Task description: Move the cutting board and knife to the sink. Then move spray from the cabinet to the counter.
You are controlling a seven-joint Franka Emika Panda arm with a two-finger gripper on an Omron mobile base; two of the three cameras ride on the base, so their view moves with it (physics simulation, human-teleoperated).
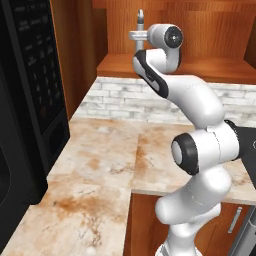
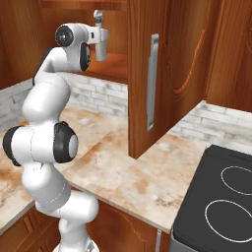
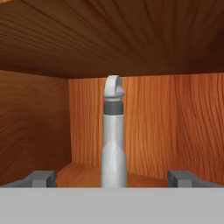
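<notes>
Hand view looks straight into the cabinet [image 3: 175,127], and the spray [image 3: 113,140] stands right in the middle of it, on the wooden shelf [image 3: 74,171]. The spray stands upright, so its long way runs up and down, with the nozzle head on top and the wider base at the bottom. The gripper [image 3: 113,178] is spread wide. One dark fingertip sits low on the left of the spray and the other sits low on the right, and neither one touches it. So the spray is dead ahead of the gripper, in the gap between the tips, with room on both sides. From the left base view, the arm reaches up high and the gripper [image 1: 140,34] sits at the cabinet's mouth, above the counter [image 1: 100,150]. The right base view shows the gripper [image 2: 100,34] there too, beside the open door [image 2: 162,74]. I think the next move is to go straight in a little more and then squeeze on the body of the spray. How far back the spray stands is hard to tell.
</notes>
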